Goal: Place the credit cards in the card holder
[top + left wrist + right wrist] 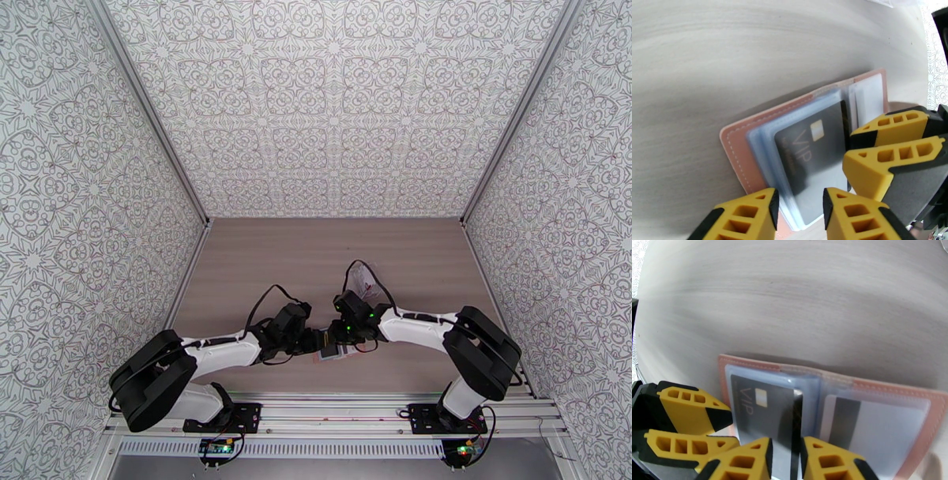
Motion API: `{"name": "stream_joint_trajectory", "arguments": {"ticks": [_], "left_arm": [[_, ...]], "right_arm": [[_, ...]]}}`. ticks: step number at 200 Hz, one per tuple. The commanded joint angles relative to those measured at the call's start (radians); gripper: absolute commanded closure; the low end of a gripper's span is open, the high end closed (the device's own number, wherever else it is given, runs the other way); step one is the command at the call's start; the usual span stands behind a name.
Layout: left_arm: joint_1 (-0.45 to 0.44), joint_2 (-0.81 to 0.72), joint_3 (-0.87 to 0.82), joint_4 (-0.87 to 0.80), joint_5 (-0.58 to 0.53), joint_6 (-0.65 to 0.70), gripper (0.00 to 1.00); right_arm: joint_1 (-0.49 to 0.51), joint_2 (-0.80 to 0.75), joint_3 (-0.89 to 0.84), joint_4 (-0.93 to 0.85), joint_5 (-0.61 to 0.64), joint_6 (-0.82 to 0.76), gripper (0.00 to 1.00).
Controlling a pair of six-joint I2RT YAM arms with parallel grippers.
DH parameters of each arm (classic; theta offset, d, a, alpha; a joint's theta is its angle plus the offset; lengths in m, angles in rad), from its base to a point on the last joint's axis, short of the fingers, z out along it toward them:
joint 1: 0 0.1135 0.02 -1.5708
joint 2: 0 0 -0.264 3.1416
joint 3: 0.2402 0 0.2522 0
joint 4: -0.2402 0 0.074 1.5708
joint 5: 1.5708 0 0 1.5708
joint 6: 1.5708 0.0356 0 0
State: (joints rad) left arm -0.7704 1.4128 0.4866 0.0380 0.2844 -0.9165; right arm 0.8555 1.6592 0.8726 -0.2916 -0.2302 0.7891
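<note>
Black card (pixel 768 413) lengthwise in open card holder (pixel 877 388).

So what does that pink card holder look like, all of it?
The card holder lies open and flat on the pale wooden table. Its cover looks like pinkish leather with light stitching along the edge. Inside are clear, bluish plastic sleeves. One sleeve holds a black VIP card with a gold chip; the other side holds a white card with a dark stripe. Both arms' yellow jaws crowd its near edge; whether they pinch it, I can't tell.

Card (pixel 811 158) in open card holder (pixel 740 152) on table (pixel 711 59).
</note>
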Motion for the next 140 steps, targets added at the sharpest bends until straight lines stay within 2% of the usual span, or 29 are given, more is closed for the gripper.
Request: {"name": "stream_joint_trajectory", "arguments": {"ticks": [1,57,98,140], "left_arm": [[0.013,0.011,-0.020,0.017,-0.001,-0.015,0.61],[0.020,-0.007,-0.034,0.021,0.000,-0.017,0.61],[0.040,-0.058,-0.045,-0.020,-0.006,-0.007,0.61],[0.076,-0.128,-0.060,-0.067,-0.009,0.006,0.61]], "right_arm": [[-0.003,0.021,-0.013,0.048,-0.046,0.020,0.75],[0.003,0.016,-0.014,0.056,-0.056,0.027,0.74],[0.001,-0.036,0.006,-0.038,0.031,-0.009,0.66],[0.002,-0.075,0.017,-0.097,0.088,-0.034,0.65]]}}
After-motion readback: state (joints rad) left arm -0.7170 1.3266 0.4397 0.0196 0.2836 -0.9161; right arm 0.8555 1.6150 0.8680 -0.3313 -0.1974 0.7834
